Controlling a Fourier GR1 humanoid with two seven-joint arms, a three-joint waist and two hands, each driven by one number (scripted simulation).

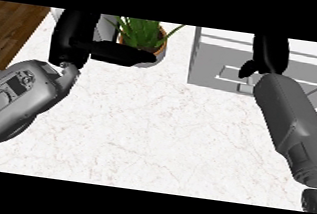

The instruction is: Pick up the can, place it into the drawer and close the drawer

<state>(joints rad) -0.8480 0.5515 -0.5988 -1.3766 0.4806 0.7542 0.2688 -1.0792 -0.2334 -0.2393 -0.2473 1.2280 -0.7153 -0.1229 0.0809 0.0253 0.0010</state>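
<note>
No can shows anywhere in the head view. A grey drawer unit (220,56) stands at the back right of the white marble counter (158,129). Its front panel carries a flat handle (231,74), and I cannot tell whether the drawer stands slightly out or flush. My right hand (269,55) lies against the unit just right of the handle, fingers straight and pointing away from me, thumb hanging toward the handle. It holds nothing that I can see. At the back left my left hand (78,35) rests open, fingers up and thumb stretched to the right.
A potted green plant (143,32) stands at the back, between the left hand's thumb and the drawer unit. A wooden floor (4,28) shows past the counter's left edge. My grey forearms cross the lower left and the right side.
</note>
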